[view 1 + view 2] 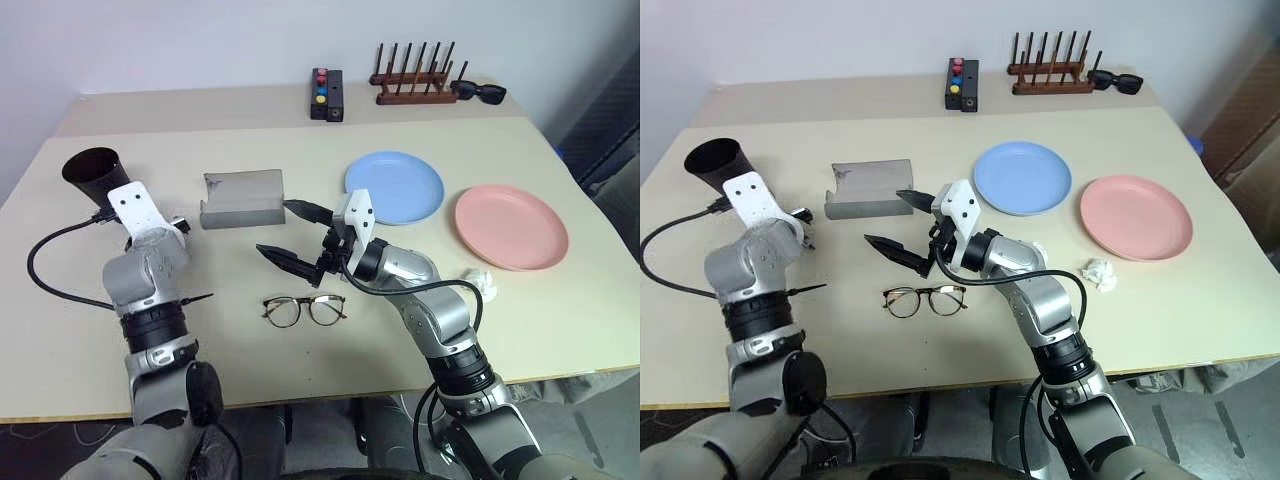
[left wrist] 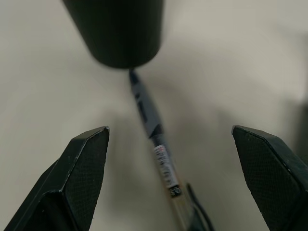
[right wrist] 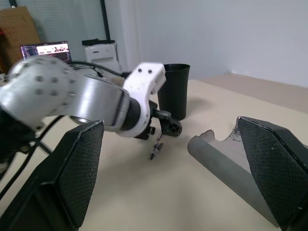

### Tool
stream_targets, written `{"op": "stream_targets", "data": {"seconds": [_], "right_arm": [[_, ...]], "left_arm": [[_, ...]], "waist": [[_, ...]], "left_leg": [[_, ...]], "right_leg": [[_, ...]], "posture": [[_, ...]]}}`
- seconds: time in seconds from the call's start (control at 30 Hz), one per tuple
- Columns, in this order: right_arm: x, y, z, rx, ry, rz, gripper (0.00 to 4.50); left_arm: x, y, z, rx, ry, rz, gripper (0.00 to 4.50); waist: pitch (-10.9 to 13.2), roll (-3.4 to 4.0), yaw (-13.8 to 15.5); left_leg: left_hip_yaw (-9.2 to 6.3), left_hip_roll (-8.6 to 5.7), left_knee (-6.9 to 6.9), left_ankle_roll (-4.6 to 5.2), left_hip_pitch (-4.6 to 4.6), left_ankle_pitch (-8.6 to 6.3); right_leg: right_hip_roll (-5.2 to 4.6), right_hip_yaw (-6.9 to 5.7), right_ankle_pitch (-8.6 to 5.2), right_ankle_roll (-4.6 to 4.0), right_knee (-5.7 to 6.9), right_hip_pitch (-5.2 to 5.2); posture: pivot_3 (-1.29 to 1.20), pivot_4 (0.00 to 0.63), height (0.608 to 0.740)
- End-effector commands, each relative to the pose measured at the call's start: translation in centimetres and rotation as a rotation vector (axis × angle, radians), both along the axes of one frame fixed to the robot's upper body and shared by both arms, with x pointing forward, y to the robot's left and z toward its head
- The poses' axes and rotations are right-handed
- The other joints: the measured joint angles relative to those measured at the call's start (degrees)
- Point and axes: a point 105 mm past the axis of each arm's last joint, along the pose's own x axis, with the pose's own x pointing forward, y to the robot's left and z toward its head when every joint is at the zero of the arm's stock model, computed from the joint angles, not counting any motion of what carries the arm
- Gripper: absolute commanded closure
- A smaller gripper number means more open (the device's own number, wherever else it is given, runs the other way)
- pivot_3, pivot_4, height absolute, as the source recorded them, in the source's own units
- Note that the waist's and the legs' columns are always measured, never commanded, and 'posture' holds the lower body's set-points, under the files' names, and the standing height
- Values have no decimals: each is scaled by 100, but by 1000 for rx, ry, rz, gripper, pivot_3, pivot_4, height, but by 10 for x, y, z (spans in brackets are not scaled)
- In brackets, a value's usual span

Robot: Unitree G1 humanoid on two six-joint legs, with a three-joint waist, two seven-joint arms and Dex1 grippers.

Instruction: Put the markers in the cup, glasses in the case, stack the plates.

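Observation:
The black cup [image 1: 90, 172] stands upright at the table's far left. My left gripper [image 2: 169, 130] hovers open just in front of it, pointing down at a slim dark marker [image 2: 154, 132] that lies on the table between its fingers, one end toward the cup's base. The same marker [image 3: 155, 149] lies under the left gripper in the right wrist view. Mid-table, my right gripper [image 1: 292, 235] hangs open and empty, above and behind the thin-rimmed glasses [image 1: 305, 309] and just in front of the open grey case [image 1: 242, 198]. The blue plate [image 1: 394, 187] and the pink plate [image 1: 511, 226] lie side by side at the right.
At the back edge stand a small black box with coloured buttons [image 1: 327, 93] and a wooden peg rack [image 1: 415, 85], with black sunglasses [image 1: 478, 92] beside the rack. A crumpled white paper [image 1: 483, 281] lies in front of the pink plate. A black cable [image 1: 45, 275] loops left of my left arm.

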Motion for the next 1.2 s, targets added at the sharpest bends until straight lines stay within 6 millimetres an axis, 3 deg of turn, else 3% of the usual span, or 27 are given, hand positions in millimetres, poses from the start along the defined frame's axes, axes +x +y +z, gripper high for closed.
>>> {"op": "stream_targets", "data": {"seconds": [0.03, 0.2, 0.23, 0.3, 0.53, 0.7, 0.83, 1.0, 1.07, 1.2], "right_arm": [[-2, 0, 13, 31, -47, 1, 0], [-1, -2, 13, 31, -49, -8, 0], [-1, -2, 13, 31, -49, -8, 0], [-1, -2, 13, 30, -49, -9, 0], [-2, -2, 12, 27, -44, -3, 0], [-2, -1, 11, 25, -42, 3, 0], [-3, 0, 11, 26, -42, 5, 0], [-3, 1, 11, 28, -40, 10, 0], [-4, 2, 11, 29, -40, 14, 0], [-4, 4, 11, 30, -41, 25, 0]], "left_arm": [[4, 16, 4, -7, 9, 87, 344], [9, 27, -4, -96, 47, 175, 344], [8, 28, -6, -115, 58, 191, 574], [6, 30, -9, -136, 75, 214, 1147], [1, 30, -9, -139, 93, 251, 4477], [2, 27, 2, -110, 48, 216, 4477], [16, -6, 40, -29, -222, -98, 4477], [10, -35, 81, 175, -463, -403, 4477], [5, -27, 113, 291, -625, -395, 4477], [-9, 8, 170, 521, -852, -199, 4477]], "waist": [[0, 0, 1], [-1, -1, -14], [-1, 0, -18], [-1, 0, -28], [-2, 2, -21], [-2, 2, -26], [-2, 1, -21], [-1, 0, -4], [-1, 0, -3], [-1, 0, -14]], "left_leg": [[0, 0, 0, 0, 0, 0], [0, 0, -1, -6, 1, 3], [0, 0, -2, -6, 1, 3], [0, 0, -4, -6, 4, 3], [1, -1, -4, -11, 4, 6], [1, 0, -6, -12, 4, 6], [2, 0, -7, -13, 1, 7], [1, 0, -8, -23, -3, 12], [1, 0, -8, -24, -3, 13], [2, 2, -13, -24, -2, 13]], "right_leg": [[0, 0, 0, 0, -3, 0], [-1, 0, 0, 1, -3, 1], [-1, 0, 0, 1, -3, 0], [-1, 0, 0, 1, -2, 0], [-2, 1, 1, 1, 0, 2], [-2, 1, 1, 1, -1, 1], [-2, 1, 1, 1, -3, 1], [-2, 1, 2, -2, -8, -1], [-2, 2, 1, -3, -8, -1], [-2, 1, 1, -4, -11, -3]], "posture": [[0, 150, 739], [0, 150, 739], [0, 150, 739], [0, 150, 739], [0, 150, 739], [0, 150, 739], [0, 150, 739], [0, 150, 739], [0, 150, 739], [0, 150, 739]]}}
